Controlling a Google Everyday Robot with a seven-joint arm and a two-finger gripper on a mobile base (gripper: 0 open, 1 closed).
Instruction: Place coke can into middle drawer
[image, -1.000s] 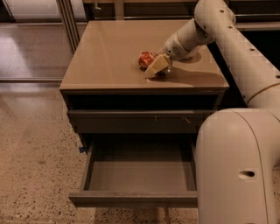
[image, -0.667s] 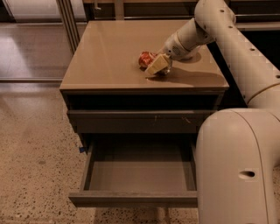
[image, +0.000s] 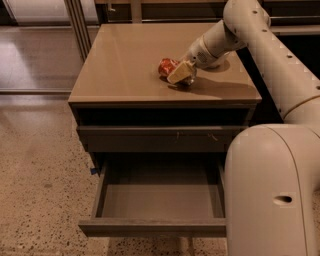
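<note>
The coke can (image: 166, 66) is a small red can on the brown cabinet top (image: 125, 60), right of centre. My gripper (image: 179, 73) reaches in from the right and sits at the can, low on the top. One pale finger (image: 181, 72) lies across the can's near right side and hides part of it, and the gripper looks shut on the can. The middle drawer (image: 155, 226) is pulled out towards me below, with a flat grey tray (image: 157, 200) inside that holds nothing.
A shut drawer front (image: 160, 139) with small pale marks sits between the cabinet top and the open drawer. My white arm and base (image: 270, 190) fill the right side, next to the open drawer's right edge. Speckled floor (image: 40, 190) lies to the left.
</note>
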